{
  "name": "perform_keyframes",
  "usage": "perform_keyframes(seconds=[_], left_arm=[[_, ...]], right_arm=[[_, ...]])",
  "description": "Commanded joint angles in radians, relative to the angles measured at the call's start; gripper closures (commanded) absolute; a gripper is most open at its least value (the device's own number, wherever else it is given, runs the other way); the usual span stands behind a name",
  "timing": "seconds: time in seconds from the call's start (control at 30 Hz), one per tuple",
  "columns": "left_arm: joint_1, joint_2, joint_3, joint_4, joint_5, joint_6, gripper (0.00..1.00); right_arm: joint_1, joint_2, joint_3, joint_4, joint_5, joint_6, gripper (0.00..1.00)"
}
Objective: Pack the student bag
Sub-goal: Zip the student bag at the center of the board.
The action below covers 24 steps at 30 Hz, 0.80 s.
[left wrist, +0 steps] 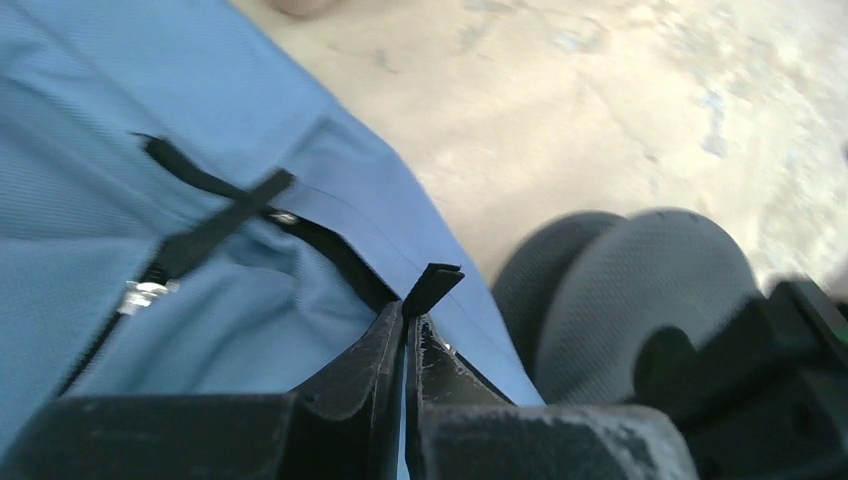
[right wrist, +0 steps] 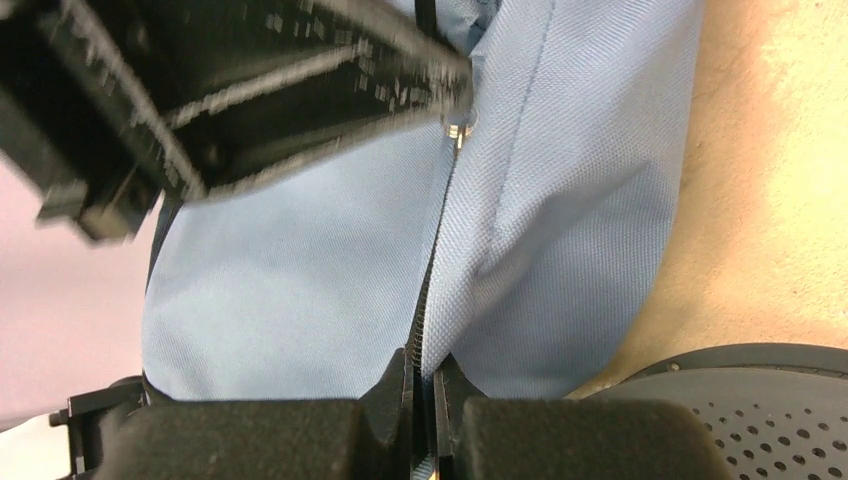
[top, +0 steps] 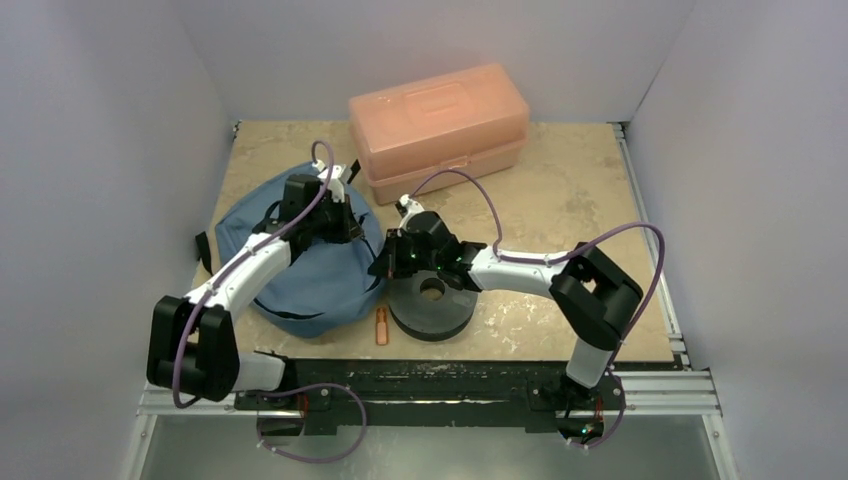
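The slate-blue student bag (top: 310,285) lies on the left half of the table. My left gripper (top: 345,228) is over its right part, shut on a small black tab (left wrist: 432,285) by the zipper opening; its tips (left wrist: 411,312) meet with only the tab between them. A black zipper line with a metal slider (left wrist: 142,295) runs across the fabric (left wrist: 250,310). My right gripper (top: 385,262) is at the bag's right edge. In the right wrist view it (right wrist: 422,365) is shut on a fold of blue fabric (right wrist: 300,290) at the zipper teeth (right wrist: 432,270).
A dark grey disc with a centre hole (top: 432,300) lies just right of the bag, under the right wrist. A small orange item (top: 381,325) lies in front between bag and disc. A rigid salmon-pink box (top: 438,125) stands at the back.
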Motion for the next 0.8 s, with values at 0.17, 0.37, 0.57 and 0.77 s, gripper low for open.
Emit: perform_keyframes(seconds=[0.17, 0.37, 0.57, 0.77], left_arm=[[0.077, 0.153, 0.187, 0.062, -0.438, 0.009, 1.0], [0.134, 0.207, 0.31, -0.046, -0.321, 0.044, 0.96], [0.135, -0.021, 0.281, -0.229, -0.33, -0.007, 0.44], [0.137, -0.32, 0.22, -0.465, -0.392, -0.035, 0.28]], right_arm=[[0.009, -0.071, -0.054, 0.039, -0.012, 0.027, 1.0], [0.008, -0.037, -0.006, 0.041, -0.059, 0.005, 1.0], [-0.02, 0.085, 0.21, -0.002, -0.107, -0.053, 1.0], [-0.046, 0.221, 0.444, -0.09, -0.07, -0.133, 1.0]])
